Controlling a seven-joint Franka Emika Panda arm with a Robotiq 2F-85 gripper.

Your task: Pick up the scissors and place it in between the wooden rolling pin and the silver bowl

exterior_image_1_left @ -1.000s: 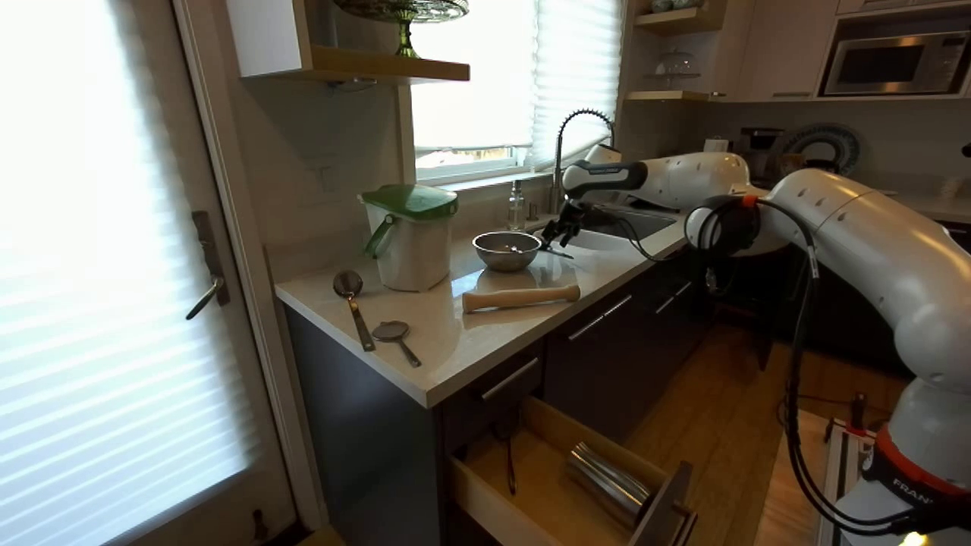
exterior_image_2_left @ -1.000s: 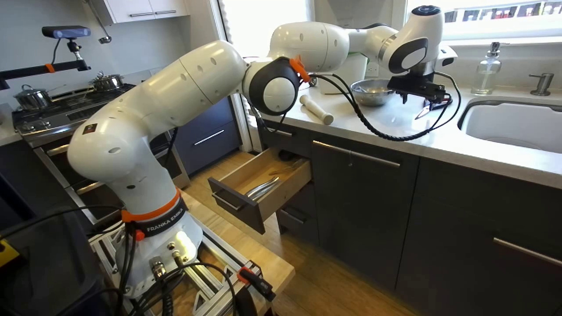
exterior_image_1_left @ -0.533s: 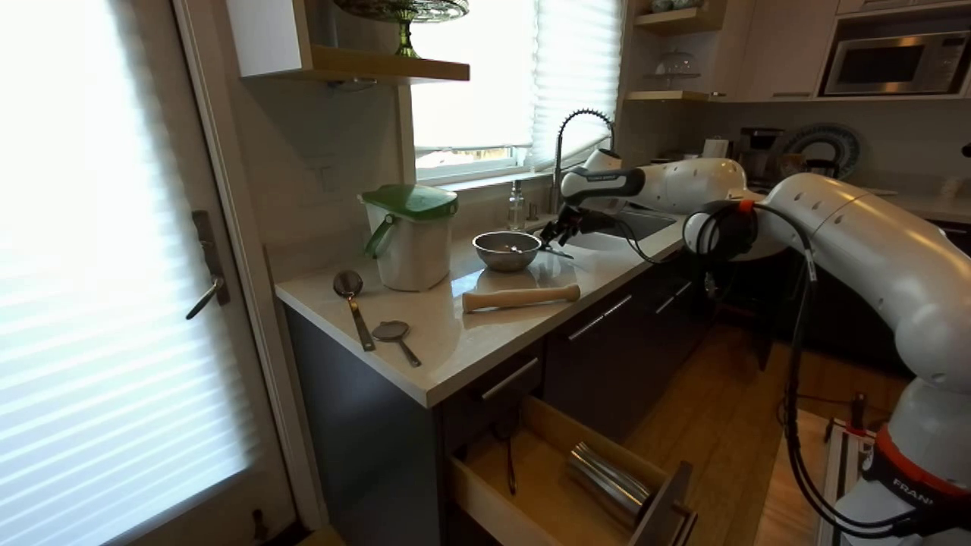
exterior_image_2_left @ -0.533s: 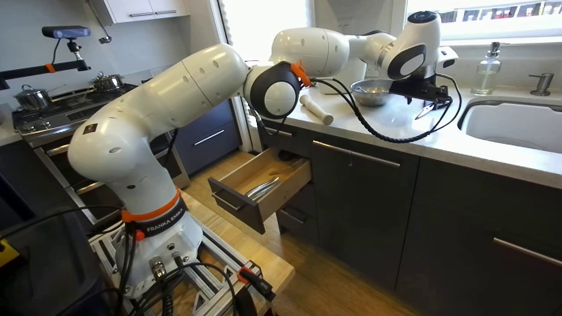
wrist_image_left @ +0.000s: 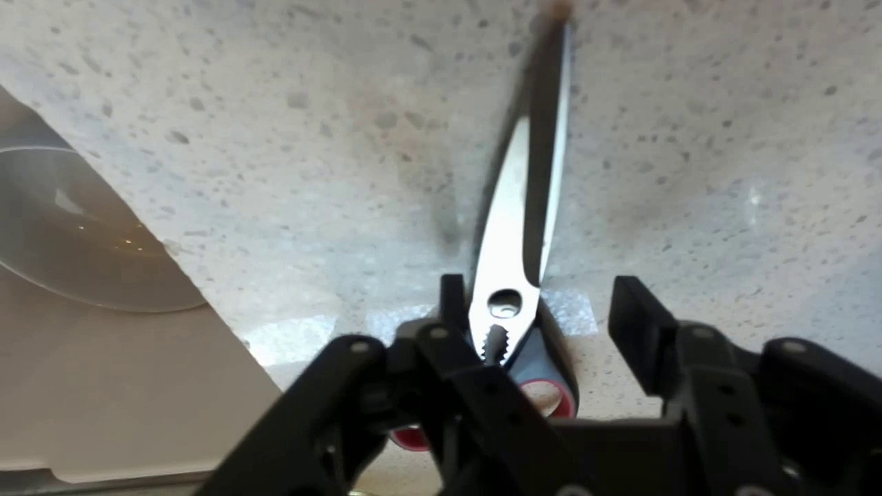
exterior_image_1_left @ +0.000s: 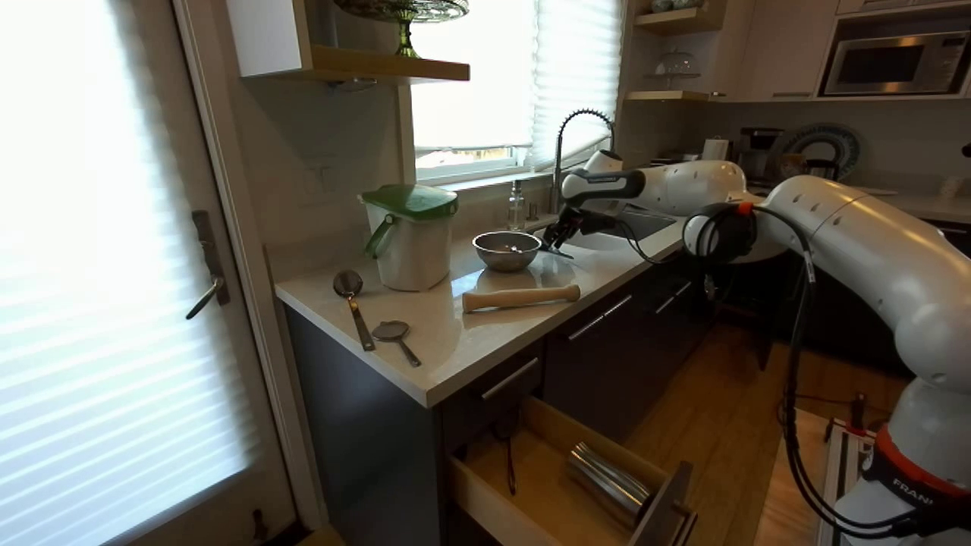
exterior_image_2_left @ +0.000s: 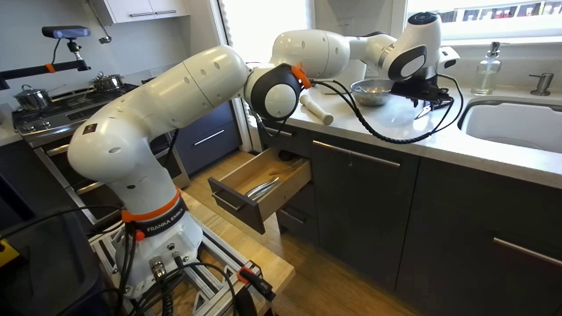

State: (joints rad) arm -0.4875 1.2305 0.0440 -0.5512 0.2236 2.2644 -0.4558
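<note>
The scissors [wrist_image_left: 506, 265] lie on the counter in the wrist view, silver blades pointing away and grey-and-red handles partly hidden behind my gripper. My gripper [wrist_image_left: 541, 303] stands open, half narrowed, around the scissors near their pivot. Its left fingertip is close against the scissors' edge; whether it touches I cannot tell. A clear gap separates the right finger [wrist_image_left: 641, 331] from them. In both exterior views the wooden rolling pin [exterior_image_1_left: 523, 297] lies near the counter's front edge. Behind it sits the silver bowl [exterior_image_1_left: 507, 259], close beside my gripper.
A pale container with a green lid [exterior_image_1_left: 413, 239] stands left of the bowl, with a ladle [exterior_image_1_left: 355, 311] and a small strainer [exterior_image_1_left: 392, 331] in front. The sink [exterior_image_2_left: 518, 125] borders the scissors' side. Below the counter a drawer [exterior_image_2_left: 285, 197] is pulled out.
The arm has come down a little toward the counter, mostly in the first half second. My gripper's fingers have since drawn closer together. The scissors, bowl and rolling pin look unmoved.
</note>
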